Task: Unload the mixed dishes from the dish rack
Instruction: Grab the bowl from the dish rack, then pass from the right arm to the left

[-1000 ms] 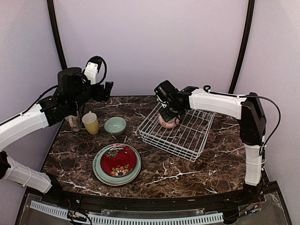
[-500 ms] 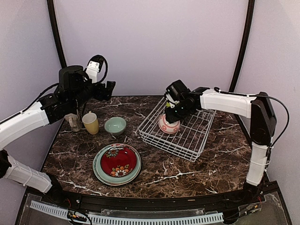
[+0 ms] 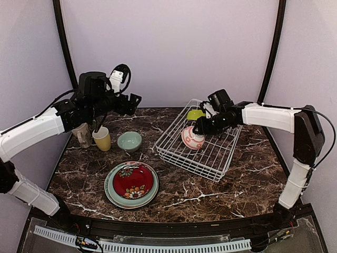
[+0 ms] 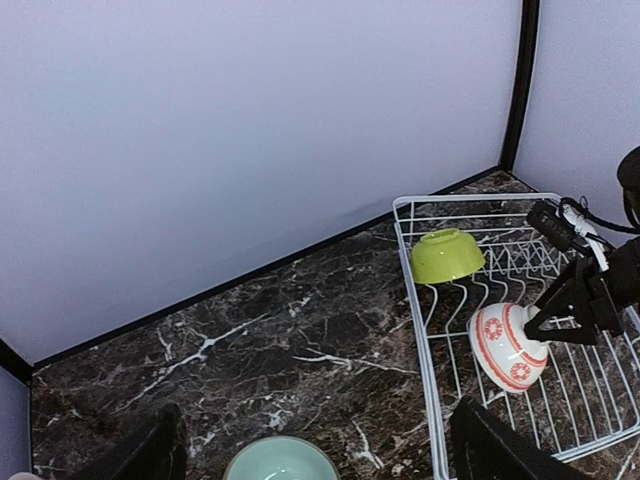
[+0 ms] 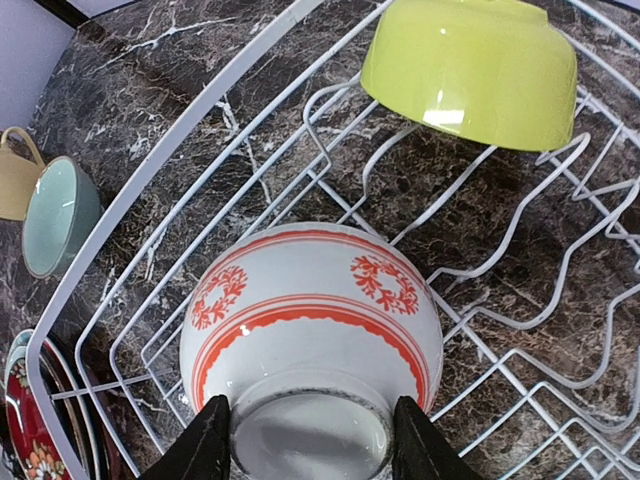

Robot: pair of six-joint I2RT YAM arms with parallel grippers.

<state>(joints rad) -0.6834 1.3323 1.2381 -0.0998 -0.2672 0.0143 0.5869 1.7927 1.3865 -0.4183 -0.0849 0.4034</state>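
The white wire dish rack (image 3: 179, 153) stands right of centre on the marble table. In it, my right gripper (image 3: 200, 130) is shut on the foot ring of a pink-striped bowl (image 3: 190, 138), tipped on its side with its rim on the wires. The right wrist view shows the fingers (image 5: 205, 448) on both sides of that foot, bowl (image 5: 310, 300) filling the middle. A lime bowl (image 3: 195, 114) lies upside down at the rack's far corner. My left gripper (image 3: 130, 103) hovers open and empty above the table's far left.
Left of the rack sit a mint bowl (image 3: 129, 140), a yellow mug (image 3: 102, 138) and a beige mug (image 3: 82, 135). Near the front lies a red floral plate (image 3: 132, 180) on a pale-green plate (image 3: 111, 194). The left wrist view shows the rack's rim (image 4: 410, 270) and lime bowl (image 4: 447, 254).
My right arm has drawn back to the right with the pink-striped bowl, tipping it onto its side and uncovering the lime bowl. My left arm has shifted a little to the right.
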